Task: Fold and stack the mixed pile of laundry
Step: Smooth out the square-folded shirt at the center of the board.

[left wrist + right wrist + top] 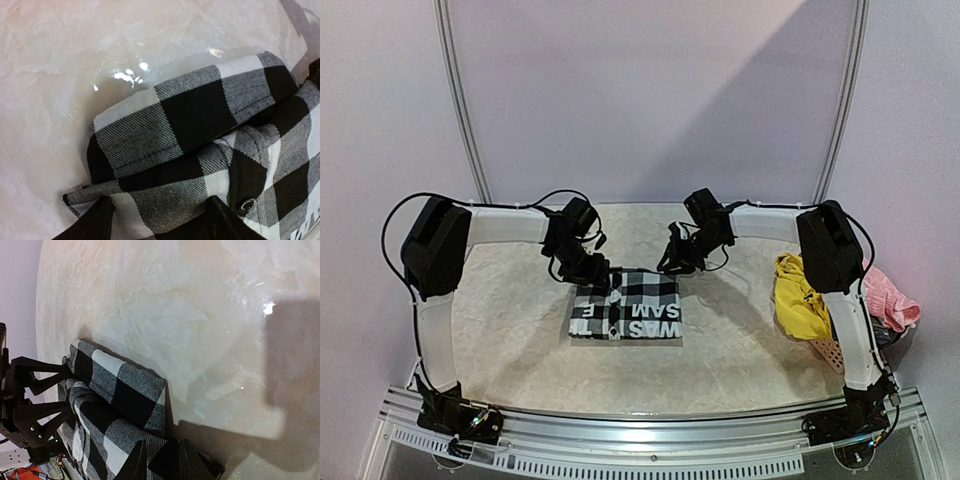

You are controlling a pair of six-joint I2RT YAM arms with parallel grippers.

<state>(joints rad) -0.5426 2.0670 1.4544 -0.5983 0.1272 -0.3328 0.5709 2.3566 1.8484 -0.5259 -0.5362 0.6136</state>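
Right jaws pinch the far edge of the checked shirt [625,305], closed on cloth; my left jaws stand open astride its other far corner, probably squaring the fold flat on the desk [520,350]. Yellow garment [798,300] and pink garment [895,300] wait well right of both.

The overhead view is bright and even under soft, pink-tinted light, with a broad diagonal shadow on the right of the far wall [770,130]. Both wrist views show white glare on the glossy counter [60,75], and the right one has a dark, blocky shadow at its right. The weave of the checked shirt [200,110] is crisp in the left wrist view, while the left fingers [95,225] at the bottom edge are dark and soft.
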